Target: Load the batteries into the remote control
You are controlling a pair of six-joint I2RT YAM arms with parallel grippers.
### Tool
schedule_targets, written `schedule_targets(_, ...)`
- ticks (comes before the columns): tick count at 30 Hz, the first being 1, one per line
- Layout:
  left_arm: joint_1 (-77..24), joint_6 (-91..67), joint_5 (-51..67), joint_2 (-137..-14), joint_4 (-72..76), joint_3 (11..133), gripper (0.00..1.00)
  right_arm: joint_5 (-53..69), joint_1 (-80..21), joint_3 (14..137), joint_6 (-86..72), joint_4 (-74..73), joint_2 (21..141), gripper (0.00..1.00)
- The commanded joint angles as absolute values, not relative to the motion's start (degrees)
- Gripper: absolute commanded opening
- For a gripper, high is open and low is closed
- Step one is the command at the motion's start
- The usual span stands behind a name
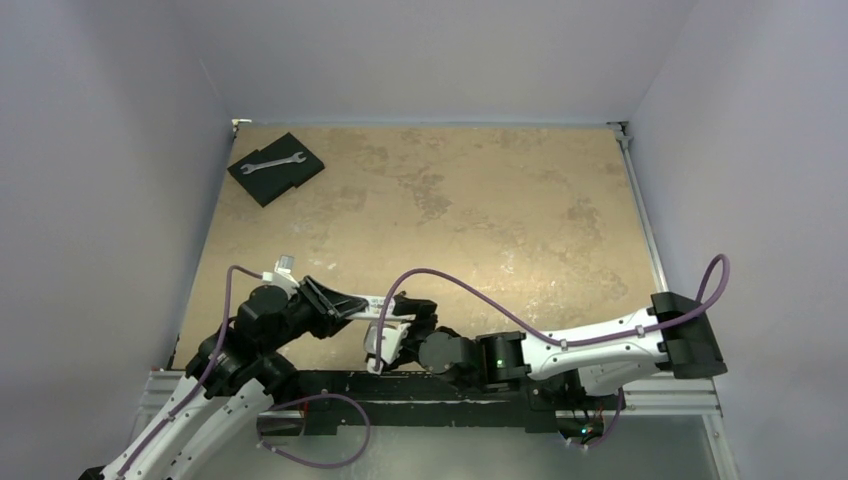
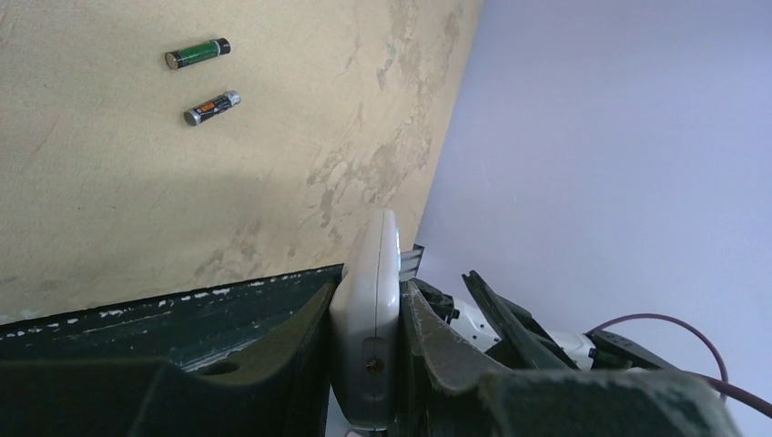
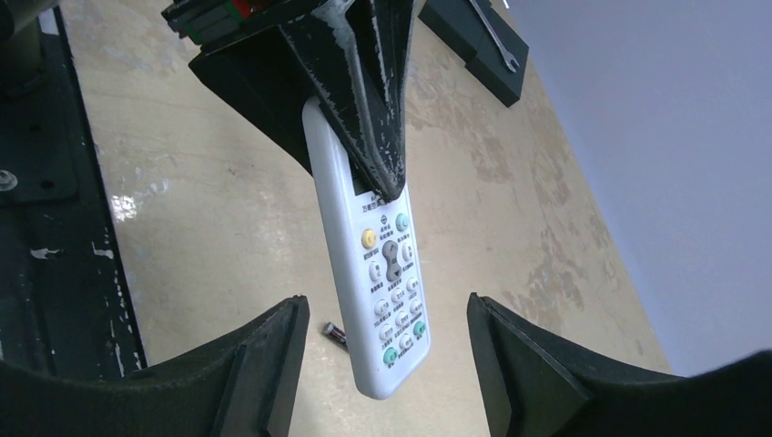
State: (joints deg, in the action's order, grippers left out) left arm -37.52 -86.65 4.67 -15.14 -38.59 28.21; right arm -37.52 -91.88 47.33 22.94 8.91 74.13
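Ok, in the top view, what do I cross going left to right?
Wrench on black pad → left claw → remote control it grips → right arm's white forearm. The open right claw overlaps the remote's end, so I leave it unplaced.

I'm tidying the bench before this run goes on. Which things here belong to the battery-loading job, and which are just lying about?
Belongs to the job:
remote control, clamped in the left gripper
green battery, on the table
black battery, beside it

Just lying about:
wrench
black pad under the wrench
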Motion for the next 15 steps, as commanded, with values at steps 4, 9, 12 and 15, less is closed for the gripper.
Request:
schedule_targets(4,-37.23,-87.94,6.16,-15.21,-36.51,30.64,0.0,-41.83,-92.48,47.0,26.47,16.48,77.53,0.73)
schedule_targets(9,-37.21,-88.06,7.36,-15.41,-35.71,30.33,0.0,-43.96,-92.55,47.12,26.94,18.88,80.06,0.73)
schedule_targets(12,-37.21,-88.07,8.18,-15.72,-35.48,30.48,0.0,-45.53,-92.55,47.18,27.81,20.37,81.34,0.72)
schedule_targets(15,-37.18,-88.34,8.83,-15.73,-35.34,30.71,0.0,-48.95,-92.62,47.4,28.86,22.18,82.96,0.72)
